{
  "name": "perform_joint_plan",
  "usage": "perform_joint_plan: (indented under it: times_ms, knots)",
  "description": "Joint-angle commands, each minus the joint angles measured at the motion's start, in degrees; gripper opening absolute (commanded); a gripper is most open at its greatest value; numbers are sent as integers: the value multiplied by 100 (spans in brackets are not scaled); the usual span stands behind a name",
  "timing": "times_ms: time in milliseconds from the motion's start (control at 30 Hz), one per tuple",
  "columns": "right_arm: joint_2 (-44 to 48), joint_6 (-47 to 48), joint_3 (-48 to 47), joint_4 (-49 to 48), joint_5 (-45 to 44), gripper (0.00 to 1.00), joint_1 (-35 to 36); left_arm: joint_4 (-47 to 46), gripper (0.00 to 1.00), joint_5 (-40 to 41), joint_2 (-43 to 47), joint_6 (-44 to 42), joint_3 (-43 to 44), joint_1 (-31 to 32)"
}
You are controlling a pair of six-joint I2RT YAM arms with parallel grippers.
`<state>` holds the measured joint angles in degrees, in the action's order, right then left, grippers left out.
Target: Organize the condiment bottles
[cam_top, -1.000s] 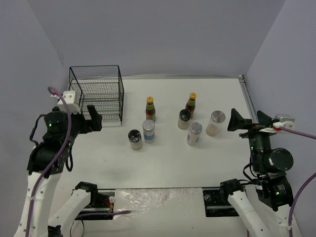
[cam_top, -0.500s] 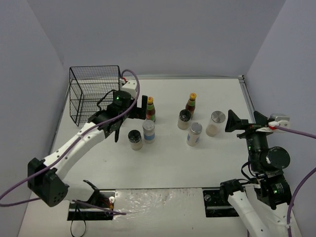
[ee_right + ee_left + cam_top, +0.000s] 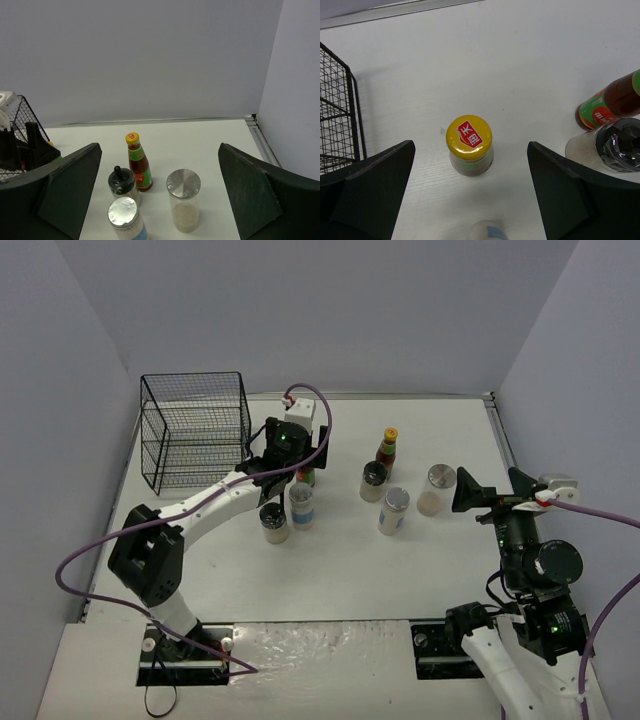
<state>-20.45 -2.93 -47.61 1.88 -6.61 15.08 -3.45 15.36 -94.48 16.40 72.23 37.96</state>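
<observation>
Left pincer [image 3: 470, 150] has swung within a second from beside the rack [image 3: 195, 430] out over the counter [image 3: 350, 570]. It now hangs straight above the left sauce bottle [image 3: 469, 137], jaws wide apart, one finger either side, clear gaps both ways, no contact seen. Right pincer [image 3: 490, 488] has barely shifted: jaws apart, holding nothing, parked near the right edge and facing the group. For the task this means the first pick looks lined up but nothing is sorted yet; all seven containers stand on the counter, none in the rack. Next is probably a descent and a clamp below the cap. Left sauce bottle: slim, dark contents, yellow cap with a red printed sticker on top, and a bit of green and reddish label showing under it. It is upright at the back left of the group, near the rack but apart from it. Blue-label jar [image 3: 301, 505] stands just in front of it, with a black-lid jar [image 3: 273, 520] beside that. Both look close enough that a finger could clip a lid on the way down. Second sauce bottle [image 3: 387, 450] is off to the right, with three other jars [image 3: 394, 510] near it.
</observation>
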Motion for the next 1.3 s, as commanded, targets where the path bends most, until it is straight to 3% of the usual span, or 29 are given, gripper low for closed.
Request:
perform_joint_plan:
  times_ms: [0, 367, 500, 633, 767, 900, 1267]
  knots:
    - [-24, 96, 55, -540, -16, 100, 67, -785, 89, 278, -51, -128, 350, 54]
    - [77, 98, 182, -531, -49, 100, 83, -903, 81, 415, -383, -170, 364, 54]
    - [118, 109, 231, -540, -81, 100, 83, -940, 73, 372, -486, -188, 403, 54]
    - [166, 117, 272, -531, -102, 100, 90, -1015, 53, 371, -395, -210, 352, 54]
    - [208, 109, 322, -540, -112, 100, 101, -1079, 23, 328, -222, -398, 362, 54]
    - [226, 104, 353, -544, -112, 100, 114, -1078, 2, 340, -11, -614, 439, 54]
    - [67, 100, 267, -540, -58, 100, 127, 103, 0, 408, 723, -1095, 2010, -133]
